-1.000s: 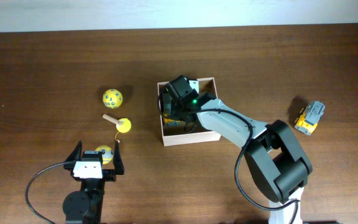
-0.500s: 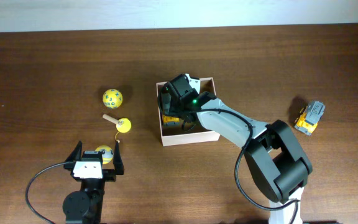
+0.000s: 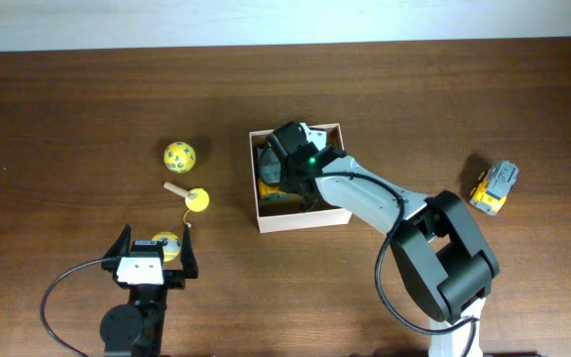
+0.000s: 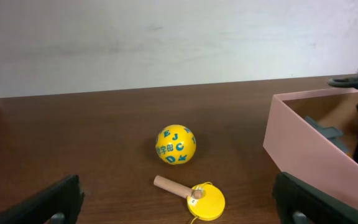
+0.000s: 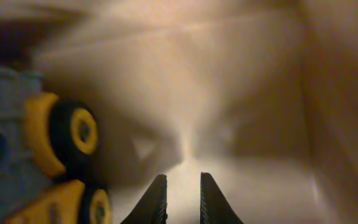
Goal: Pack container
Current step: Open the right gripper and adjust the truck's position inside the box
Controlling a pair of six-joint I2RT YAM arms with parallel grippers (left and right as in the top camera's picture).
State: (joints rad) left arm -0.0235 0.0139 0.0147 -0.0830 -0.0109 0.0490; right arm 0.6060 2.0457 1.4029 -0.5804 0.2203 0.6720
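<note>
Overhead: square pink-walled cardboard container [image 3: 305, 221] mid-table, with one grey toy vehicle with yellow wheels [image 3: 269, 188] inside. Outside are a yellow lettered ball [image 3: 179, 155], a yellow disc on a wooden stick [image 3: 191, 197] and a grey-yellow toy truck [image 3: 492, 185].
Left wrist: left gripper [image 4: 177, 174] spread wide, empty.
Right wrist: right gripper [image 5: 182, 199] nearly closed on nothing, inside the container.
Judged early; most toys unpacked.
</note>
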